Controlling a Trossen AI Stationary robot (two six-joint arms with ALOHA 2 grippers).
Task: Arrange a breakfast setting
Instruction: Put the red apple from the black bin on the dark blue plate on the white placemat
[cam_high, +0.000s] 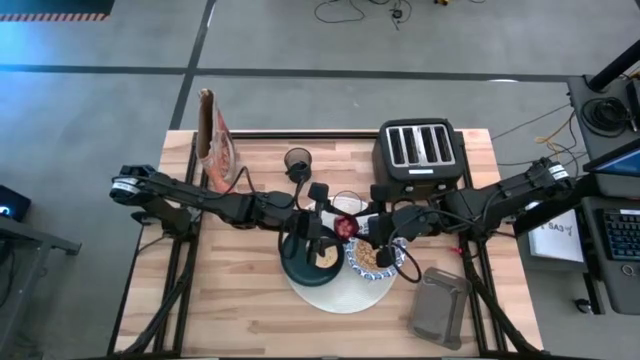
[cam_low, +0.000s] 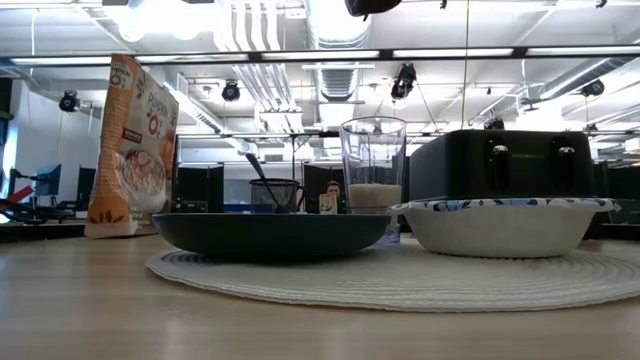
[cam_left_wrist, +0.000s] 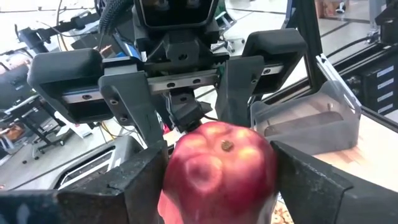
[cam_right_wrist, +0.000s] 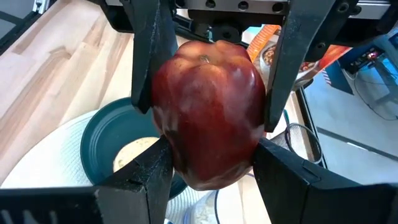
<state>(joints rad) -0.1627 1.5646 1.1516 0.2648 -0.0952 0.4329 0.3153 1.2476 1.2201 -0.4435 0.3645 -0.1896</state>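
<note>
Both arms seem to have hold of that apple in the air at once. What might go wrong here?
The red apple sits between the left tool and the right tool above the mat. If both let go, or one pulls early, it may drop and roll off. It could also land in the patterned bowl or knock the clear glass close by.

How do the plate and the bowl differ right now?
The plate is dark green and plain; the bowl is white with a blue pattern along its rim. The plate is shallow and low; the bowl stands taller with steeper walls. The plate holds a bagel; the bowl holds what looks like cereal. Both sit side by side on the mat.
</note>
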